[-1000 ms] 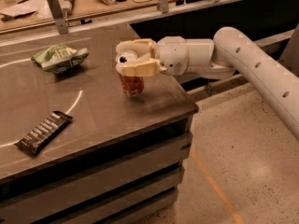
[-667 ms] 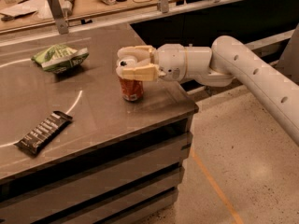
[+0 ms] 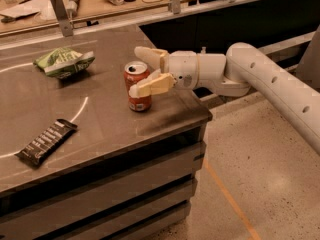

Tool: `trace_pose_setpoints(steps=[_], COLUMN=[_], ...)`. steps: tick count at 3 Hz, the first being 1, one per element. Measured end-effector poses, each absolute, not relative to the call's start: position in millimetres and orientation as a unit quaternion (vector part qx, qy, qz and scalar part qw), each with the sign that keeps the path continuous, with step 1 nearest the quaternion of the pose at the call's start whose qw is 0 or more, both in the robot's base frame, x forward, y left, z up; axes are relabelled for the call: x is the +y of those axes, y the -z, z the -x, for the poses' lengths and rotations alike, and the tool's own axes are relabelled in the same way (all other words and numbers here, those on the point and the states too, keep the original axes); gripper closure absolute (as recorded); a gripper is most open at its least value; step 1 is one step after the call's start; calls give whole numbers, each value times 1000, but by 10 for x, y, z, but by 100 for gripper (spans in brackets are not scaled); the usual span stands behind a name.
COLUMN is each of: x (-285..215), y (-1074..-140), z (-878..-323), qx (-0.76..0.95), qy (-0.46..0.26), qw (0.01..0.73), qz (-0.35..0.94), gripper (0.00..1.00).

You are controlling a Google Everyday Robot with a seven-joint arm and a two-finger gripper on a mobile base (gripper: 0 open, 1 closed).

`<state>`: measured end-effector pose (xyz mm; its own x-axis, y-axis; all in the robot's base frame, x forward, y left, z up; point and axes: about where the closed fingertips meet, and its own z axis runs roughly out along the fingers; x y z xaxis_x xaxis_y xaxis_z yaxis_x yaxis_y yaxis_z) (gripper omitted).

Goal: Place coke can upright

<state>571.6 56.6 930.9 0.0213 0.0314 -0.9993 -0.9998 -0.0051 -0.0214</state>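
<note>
Red with a silver top, the coke can (image 3: pixel 137 103) stands upright on the table (image 3: pixel 170 115), near the front right corner and well in from the edge. Its pull-tab end faces up and its base sits flat on the dull metal surface.

The gripper (image 3: pixel 135 70) is level with the can, reaching in from the right. Its cream fingers (image 3: pixel 152 85) are spread apart, one on either side of the can: the near one crosses in front of the can's middle, while the far one passes behind its rim. Whether either pad touches the can cannot be told. The white arm (image 3: pixel 280 84) runs from the wrist to the right edge of the view, sloping down over the floor (image 3: pixel 260 174).

A green chip bag (image 3: pixel 64 61) lies crumpled on the table, behind and to the left of the can and well apart from it. A black candy bar (image 3: pixel 46 141) lies flat near the front left, angled across a thin white arc (image 3: pixel 79 110) marked on the tabletop. Horizontal panels line the table's front below the top. An orange line (image 3: pixel 230 199) runs across the speckled floor. Beyond the table, a wooden counter (image 3: pixel 95 6) holds small clutter that is too indistinct to name.
</note>
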Motion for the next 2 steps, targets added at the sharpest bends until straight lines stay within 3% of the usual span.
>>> trace_pose_setpoints(steps=[2], x=[52], y=[-9604], z=[-5720], qx=[524], qy=[-441], qw=[514], qz=[516], gripper=[0])
